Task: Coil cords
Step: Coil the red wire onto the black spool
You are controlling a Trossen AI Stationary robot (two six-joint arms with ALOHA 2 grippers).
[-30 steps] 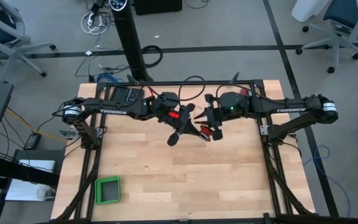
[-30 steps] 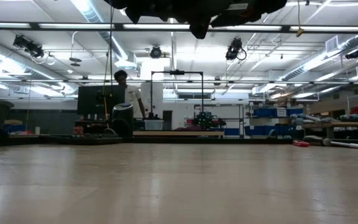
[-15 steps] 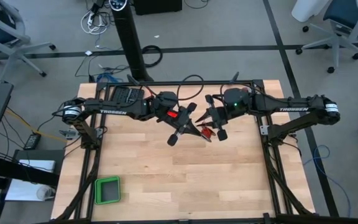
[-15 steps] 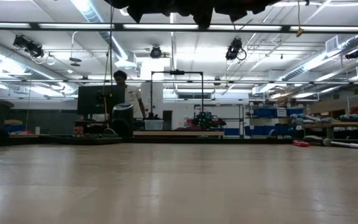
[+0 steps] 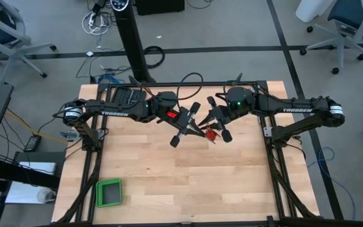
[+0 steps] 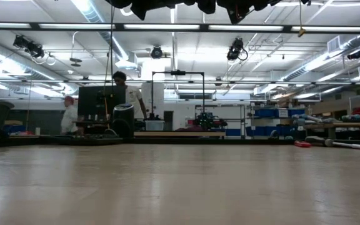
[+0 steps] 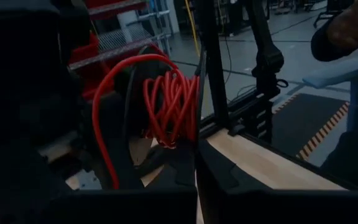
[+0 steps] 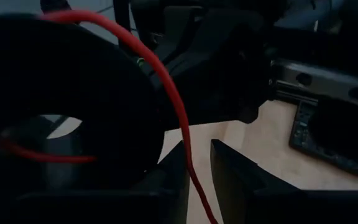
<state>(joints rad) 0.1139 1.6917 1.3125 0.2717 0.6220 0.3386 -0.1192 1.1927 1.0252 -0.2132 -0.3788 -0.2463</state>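
Black left gripper (image 5: 193,129), reaching in over the back middle of the pale wooden table (image 5: 169,183), pressed together; cannot tell whether a strand is nipped in it. Just to its right, thin red cord (image 5: 210,133) gathered in a tight little bundle of loops, held up off the table between the two claws, at the tips of the left one. The black right claw slightly parted, one loose strand running through the gap. To do the winding well: keep the free strand lightly taut, lay each new turn beside the last, guide it in small circles, and avoid jerks that would slip the loops off or tangle them. Lettering: white "TROSSEN" (image 5: 120,113) along the left arm, likewise "TROSSEN" (image 5: 293,111) along the right.
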